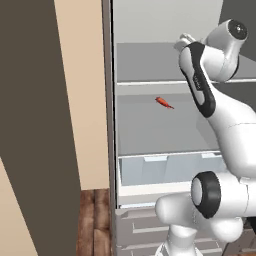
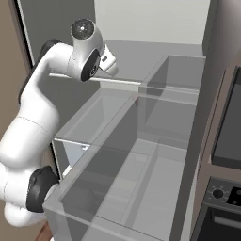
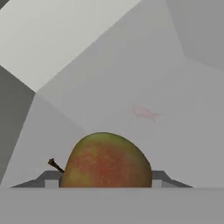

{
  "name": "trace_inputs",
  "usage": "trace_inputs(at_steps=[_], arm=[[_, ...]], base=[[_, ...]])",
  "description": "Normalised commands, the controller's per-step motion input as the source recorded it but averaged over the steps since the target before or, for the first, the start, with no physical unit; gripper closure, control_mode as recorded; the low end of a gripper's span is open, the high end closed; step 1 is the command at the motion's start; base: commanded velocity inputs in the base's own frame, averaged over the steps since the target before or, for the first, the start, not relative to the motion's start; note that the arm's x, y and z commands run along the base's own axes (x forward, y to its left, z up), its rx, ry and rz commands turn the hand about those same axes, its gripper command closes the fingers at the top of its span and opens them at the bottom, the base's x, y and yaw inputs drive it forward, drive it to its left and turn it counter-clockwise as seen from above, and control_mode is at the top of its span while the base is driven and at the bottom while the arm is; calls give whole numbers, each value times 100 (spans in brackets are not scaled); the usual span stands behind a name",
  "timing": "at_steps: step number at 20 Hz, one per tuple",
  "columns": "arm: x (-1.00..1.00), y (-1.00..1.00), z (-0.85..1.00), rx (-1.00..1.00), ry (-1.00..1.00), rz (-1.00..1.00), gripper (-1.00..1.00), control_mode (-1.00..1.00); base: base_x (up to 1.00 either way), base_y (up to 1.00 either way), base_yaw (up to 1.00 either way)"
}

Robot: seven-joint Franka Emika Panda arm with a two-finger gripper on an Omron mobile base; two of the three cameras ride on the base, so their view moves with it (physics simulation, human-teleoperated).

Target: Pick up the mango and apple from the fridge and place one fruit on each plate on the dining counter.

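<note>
In the hand view a round red-brown apple [image 3: 105,164] with greenish edges and a short stem at its left sits between my two finger tips. My gripper [image 3: 105,183] is shut on the apple, one dark finger [image 3: 51,179] at each side. From the base views my hand [image 1: 185,42] [image 2: 109,63] reaches into the upper part of the open fridge [image 1: 150,135] [image 2: 155,155], above its top shelf. The mango, the plates and the dining counter are out of view.
A thin red pepper-like item [image 1: 164,102] lies on the middle shelf and shows faintly through the shelf below my hand [image 3: 145,113]. A translucent crisper drawer [image 1: 165,170] sits lower. A wall oven [image 2: 226,188] stands right of the fridge, a tan wall [image 1: 80,100] left.
</note>
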Motion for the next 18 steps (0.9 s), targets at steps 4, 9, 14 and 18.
trace_inputs(at_steps=[4, 9, 14, 18], arm=[[-100, 0, -22, 2, 0, -2, 100, -100], [-100, 0, -22, 0, 0, 0, 100, -100], [-100, 16, -77, -6, 6, 0, 100, -100], [-95, 42, -100, -20, 12, -1, 100, -100]], base=[[0, 0, 0], [0, 0, 0], [0, 0, 0], [0, 0, 0]])
